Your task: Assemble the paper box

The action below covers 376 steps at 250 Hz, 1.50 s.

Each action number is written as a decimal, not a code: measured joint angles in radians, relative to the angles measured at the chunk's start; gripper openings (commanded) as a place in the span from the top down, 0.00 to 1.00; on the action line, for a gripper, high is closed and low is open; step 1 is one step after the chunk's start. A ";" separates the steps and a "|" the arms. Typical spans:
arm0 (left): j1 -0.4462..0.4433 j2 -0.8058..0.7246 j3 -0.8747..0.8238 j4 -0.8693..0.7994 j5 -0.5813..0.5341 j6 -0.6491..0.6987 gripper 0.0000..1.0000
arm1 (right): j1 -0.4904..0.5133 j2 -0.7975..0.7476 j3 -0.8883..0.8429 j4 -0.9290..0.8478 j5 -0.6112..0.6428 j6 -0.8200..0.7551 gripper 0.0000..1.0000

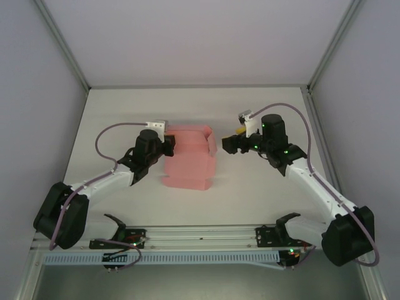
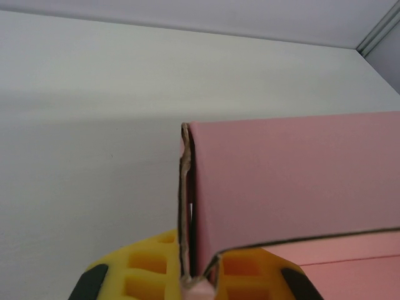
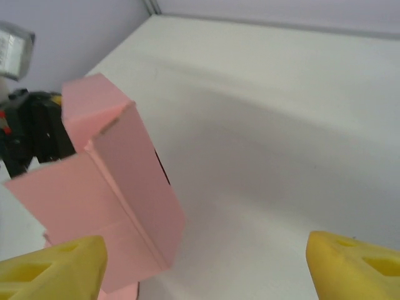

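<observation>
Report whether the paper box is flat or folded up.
Partly folded: the paper box has walls standing up from the table, one pinched in the shut left gripper, and an end flap not closed.

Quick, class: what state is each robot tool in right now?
Left tool: closed on the pale pink thin card box.
Right tool: open, holding nothing.
</observation>
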 measured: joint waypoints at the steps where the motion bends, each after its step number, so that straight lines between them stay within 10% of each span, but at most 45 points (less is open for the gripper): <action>1: 0.000 0.000 0.000 0.000 0.000 0.000 1.00 | 0.000 0.002 0.001 -0.001 -0.003 -0.003 0.20; 166: 0.001 0.009 0.014 -0.036 0.014 0.002 1.00 | 0.105 0.380 0.257 -0.067 -0.166 -0.103 0.52; 200: 0.009 0.035 0.038 -0.081 0.004 -0.001 1.00 | 0.162 0.392 0.269 -0.058 0.011 -0.047 0.74; 376: -0.024 0.129 0.211 -0.285 -0.076 -0.160 1.00 | 0.416 0.641 0.496 -0.161 1.111 0.270 0.89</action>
